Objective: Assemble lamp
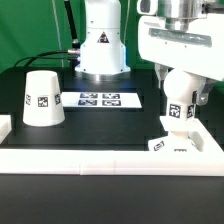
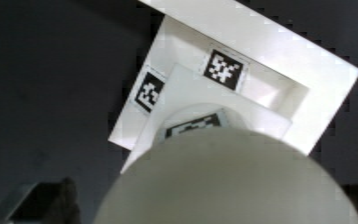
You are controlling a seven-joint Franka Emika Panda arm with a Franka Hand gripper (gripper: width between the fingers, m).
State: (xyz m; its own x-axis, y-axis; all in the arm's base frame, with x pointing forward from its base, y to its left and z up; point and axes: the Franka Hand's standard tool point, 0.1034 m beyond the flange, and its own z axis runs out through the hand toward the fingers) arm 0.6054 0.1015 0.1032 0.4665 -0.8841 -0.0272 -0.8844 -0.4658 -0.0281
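**A:** The gripper hangs over the corner where the table's near edge meets the edge on the exterior view's right. The arm drops almost straight down from above, wrist vertical.

**B:** And the wrist view is full of bulb, a big smooth white dome. The square base sits right under it, tags showing.

**A:** Are the jaws shut on it?

**B:** No, they're open. Dark fingers stand either side of the dome, set fairly wide. I can't say whether the stem is seated in the base or just above it.

**A:** How will that bulb handle?

**B:** I'd say light, rigid plastic, and slippery. A round surface gives flat pads very little to bite on. The place to take it is across the widest part of the dome, squarely, with the stem kept upright so it doesn't twist out.

**A:** And the base?

**B:** Low and light, so I'd expect it to skate if pushed sideways.

**A:** The shade waits mouth-down near the edge on the exterior view's left, well apart. The marker board lies flat toward the far edge.
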